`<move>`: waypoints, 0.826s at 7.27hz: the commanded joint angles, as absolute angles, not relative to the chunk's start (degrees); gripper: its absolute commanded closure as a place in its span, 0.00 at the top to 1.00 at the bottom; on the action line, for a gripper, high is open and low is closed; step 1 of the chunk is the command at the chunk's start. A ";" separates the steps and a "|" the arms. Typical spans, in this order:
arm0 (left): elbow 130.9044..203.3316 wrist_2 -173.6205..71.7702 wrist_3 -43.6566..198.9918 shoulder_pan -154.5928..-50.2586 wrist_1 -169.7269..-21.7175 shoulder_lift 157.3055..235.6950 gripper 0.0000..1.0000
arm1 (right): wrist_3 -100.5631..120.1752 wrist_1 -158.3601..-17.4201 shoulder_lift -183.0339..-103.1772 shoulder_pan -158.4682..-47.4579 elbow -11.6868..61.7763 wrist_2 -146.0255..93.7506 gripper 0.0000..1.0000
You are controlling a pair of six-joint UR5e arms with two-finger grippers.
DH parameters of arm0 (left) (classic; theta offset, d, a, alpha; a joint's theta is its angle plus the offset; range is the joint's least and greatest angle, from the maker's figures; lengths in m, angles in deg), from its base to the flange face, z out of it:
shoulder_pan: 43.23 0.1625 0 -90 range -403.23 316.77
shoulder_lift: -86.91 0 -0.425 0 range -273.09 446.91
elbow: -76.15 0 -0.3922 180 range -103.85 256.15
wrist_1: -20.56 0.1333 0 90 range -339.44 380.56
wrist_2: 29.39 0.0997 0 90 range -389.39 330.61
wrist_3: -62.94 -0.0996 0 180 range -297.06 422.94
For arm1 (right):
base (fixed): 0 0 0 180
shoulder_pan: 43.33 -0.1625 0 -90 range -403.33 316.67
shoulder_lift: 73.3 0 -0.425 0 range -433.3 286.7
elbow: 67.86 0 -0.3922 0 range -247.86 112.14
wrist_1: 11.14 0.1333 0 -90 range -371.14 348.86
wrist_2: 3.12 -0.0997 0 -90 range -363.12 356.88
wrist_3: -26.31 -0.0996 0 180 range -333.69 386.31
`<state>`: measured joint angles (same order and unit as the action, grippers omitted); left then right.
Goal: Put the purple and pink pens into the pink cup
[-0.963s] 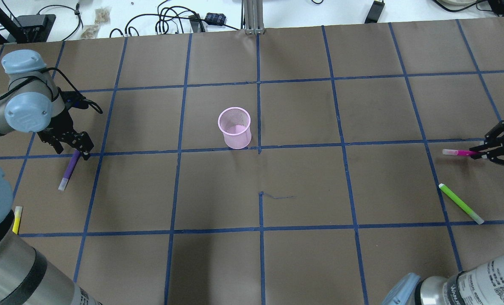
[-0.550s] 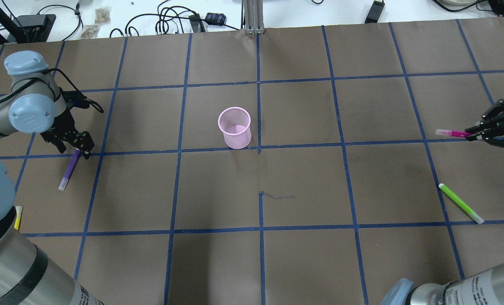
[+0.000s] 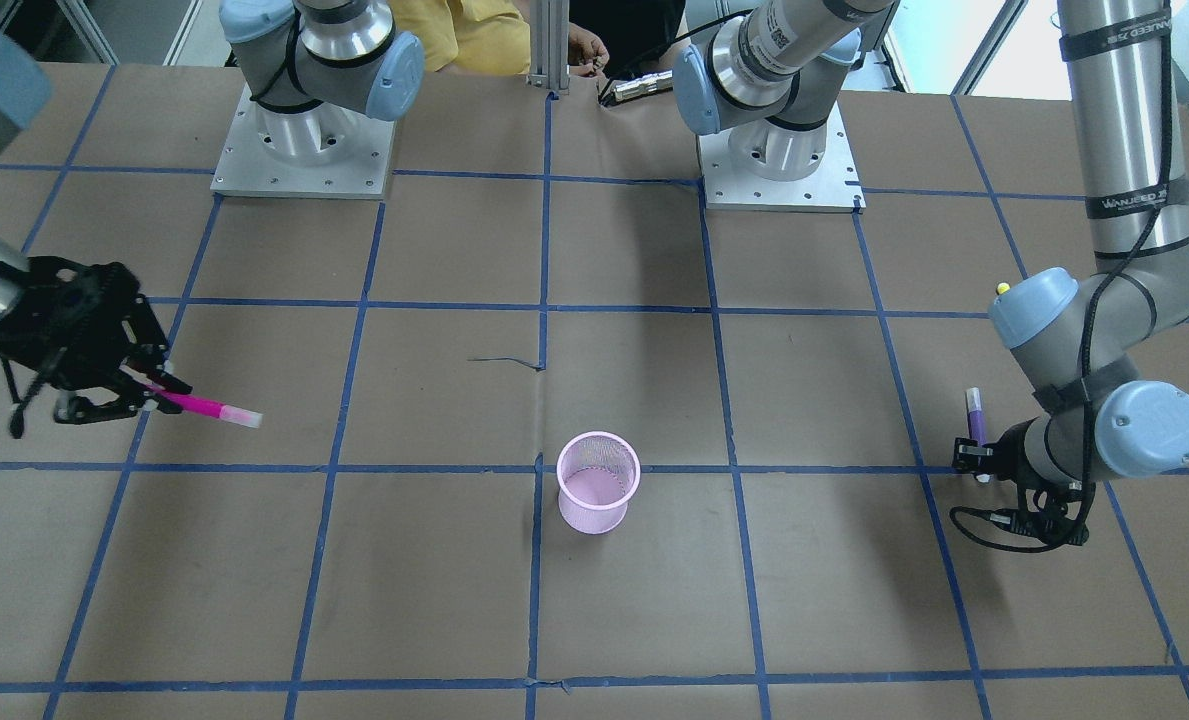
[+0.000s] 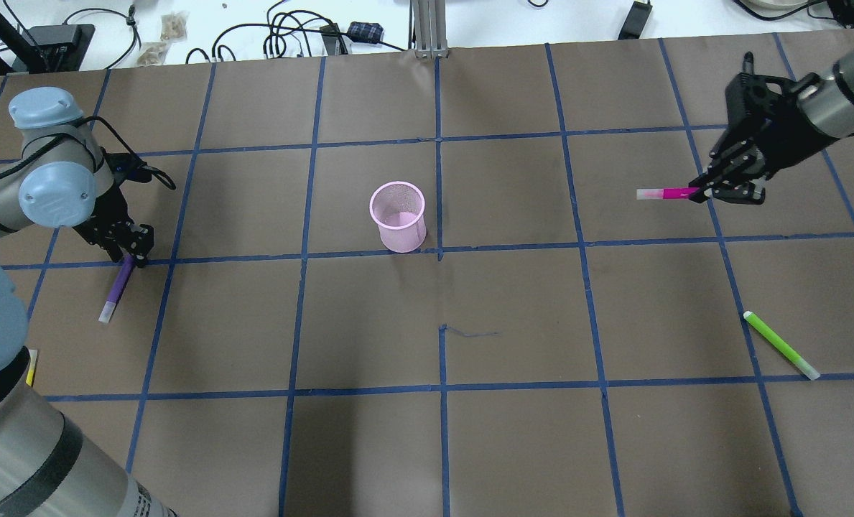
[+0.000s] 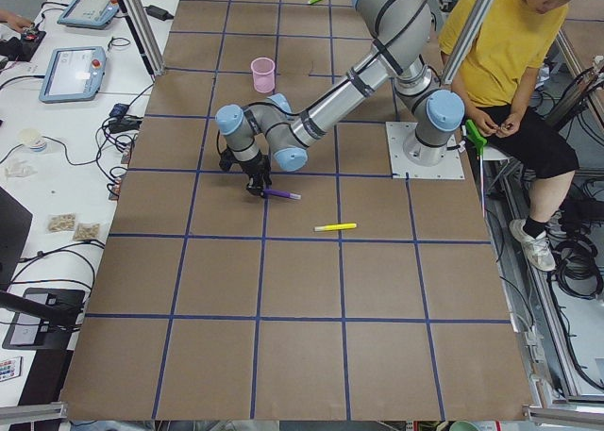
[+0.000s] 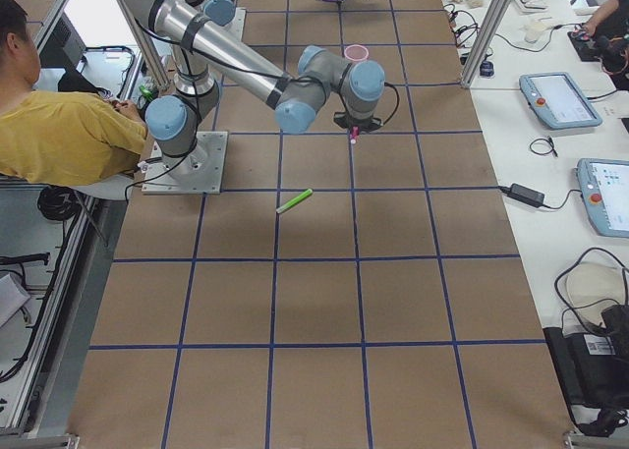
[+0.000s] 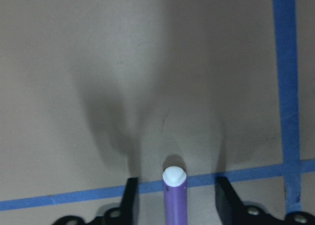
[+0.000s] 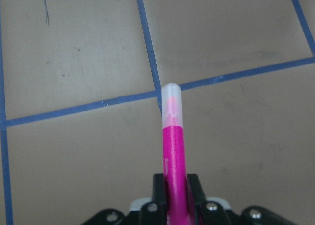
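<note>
The pink mesh cup (image 4: pixel 398 215) stands upright at the table's middle; it also shows in the front view (image 3: pixel 599 482). My right gripper (image 4: pixel 710 190) is shut on the pink pen (image 4: pixel 667 193) and holds it level above the table, well to the right of the cup. The right wrist view shows the pen (image 8: pixel 172 136) clamped between the jaws. The purple pen (image 4: pixel 115 291) lies on the table at the left. My left gripper (image 4: pixel 128 248) is open and low over the pen's far end; in the left wrist view the pen (image 7: pixel 174 195) lies between the spread fingers (image 7: pixel 130 195).
A green pen (image 4: pixel 781 345) lies on the table at the right front. A yellow pen (image 4: pixel 30 370) lies at the left front edge, partly hidden by my left arm. A person in yellow (image 5: pixel 500 54) sits behind the robot bases.
My right gripper has lifted the pink pen and carried it up and leftward, closer to the cup. My left gripper has stayed at the purple pen's end, shifting only slightly.
</note>
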<state>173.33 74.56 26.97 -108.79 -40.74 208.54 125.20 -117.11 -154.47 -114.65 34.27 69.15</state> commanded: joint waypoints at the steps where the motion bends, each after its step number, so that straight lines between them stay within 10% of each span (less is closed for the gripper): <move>1: 173.27 74.32 26.99 -108.80 -40.70 208.55 0.00 | 110.66 -121.59 -154.87 -132.19 31.48 76.04 0.00; 6: 171.43 71.61 29.78 -109.41 -46.73 203.30 0.00 | 92.50 -121.28 -142.07 -154.21 14.97 89.58 0.02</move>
